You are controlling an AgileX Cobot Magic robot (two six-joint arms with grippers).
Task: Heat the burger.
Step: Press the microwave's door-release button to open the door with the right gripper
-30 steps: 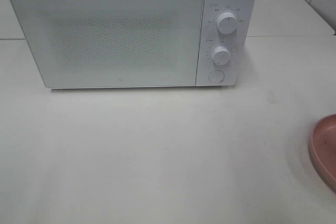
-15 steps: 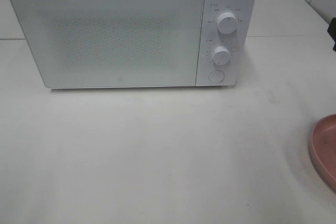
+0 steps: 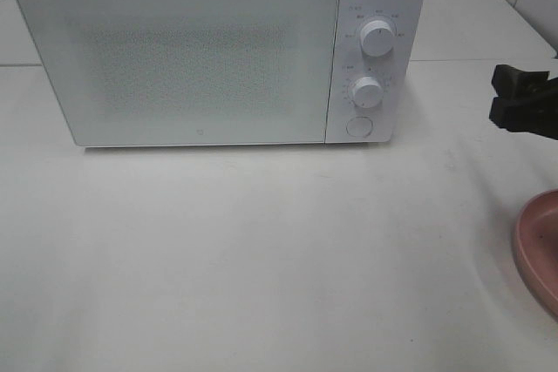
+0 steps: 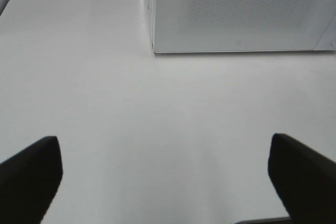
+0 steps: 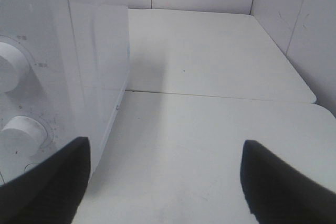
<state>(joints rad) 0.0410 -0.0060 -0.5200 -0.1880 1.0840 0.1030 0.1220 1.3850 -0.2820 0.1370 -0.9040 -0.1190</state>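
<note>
The burger is not in any view. A white microwave [image 3: 192,58] stands at the back of the table with its door shut; it also shows in the left wrist view [image 4: 236,9] and the right wrist view [image 5: 63,51]. My right gripper [image 3: 495,93] is open and empty at the right edge, level with the microwave's control panel and well to its right; the right wrist view shows the right gripper [image 5: 165,148] with its jaws wide apart. My left gripper [image 4: 164,145] is open and empty over bare table in front of the microwave's left corner; the high view does not show it.
The microwave panel has an upper knob [image 3: 377,38], a lower knob [image 3: 367,91] and a round button [image 3: 358,126]. A round pink plate [image 3: 536,250] lies at the table's right edge, partly cut off. Tiled walls rise behind and to the right.
My right gripper has come into the high view from the right edge and moved left toward the microwave's panel. The microwave and plate have not moved.
</note>
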